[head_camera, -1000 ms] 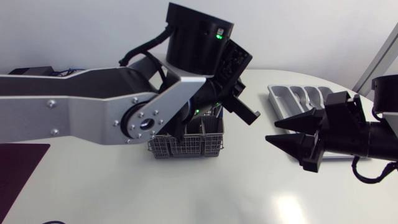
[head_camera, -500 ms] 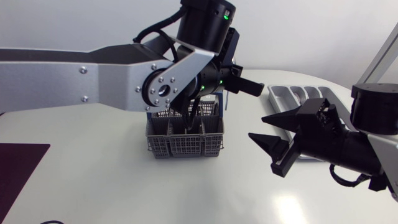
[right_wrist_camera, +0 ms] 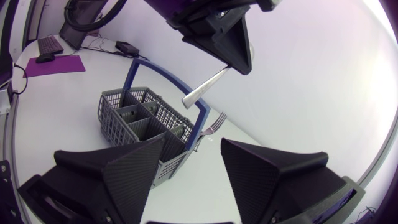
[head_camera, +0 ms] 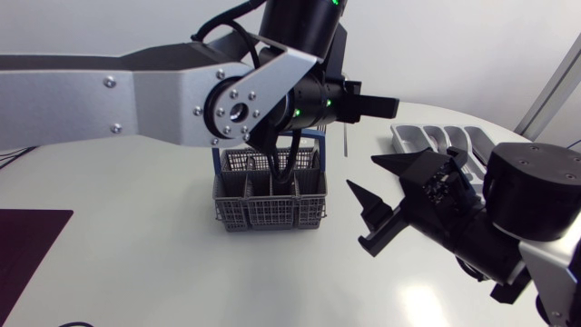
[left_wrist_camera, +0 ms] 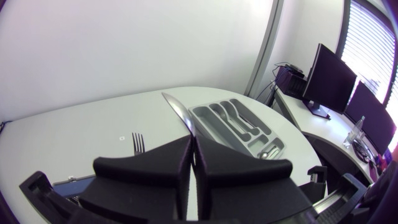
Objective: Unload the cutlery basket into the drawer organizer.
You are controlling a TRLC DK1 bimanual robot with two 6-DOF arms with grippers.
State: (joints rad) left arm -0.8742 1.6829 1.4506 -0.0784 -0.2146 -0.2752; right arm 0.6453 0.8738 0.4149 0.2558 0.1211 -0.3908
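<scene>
The grey wire cutlery basket (head_camera: pixel 269 198) with its blue handle (right_wrist_camera: pixel 200 118) stands mid-table. A fork (right_wrist_camera: pixel 215 123) stands in it, tines up, also visible below my left gripper (left_wrist_camera: pixel 194 148) as the fork (left_wrist_camera: pixel 137 142). That left gripper (head_camera: pixel 381 106) hangs above and right of the basket, shut on a table knife (left_wrist_camera: pixel 180 114), whose handle end (right_wrist_camera: pixel 204 91) sticks out below the fingers. The grey drawer organizer (head_camera: pixel 442 139) lies at the far right. My right gripper (head_camera: pixel 374 205) stands open just right of the basket, nothing between its fingers (right_wrist_camera: pixel 118 169).
The organizer (left_wrist_camera: pixel 240 123) has several long compartments, with cutlery lying in one near its far end. A dark purple mat (head_camera: pixel 27 250) lies at the table's left front edge. Bare white tabletop stretches in front of the basket.
My left gripper has turned with the knife, staying at about the same height near the basket. The right arm has moved left toward the basket, its fingers still apart.
</scene>
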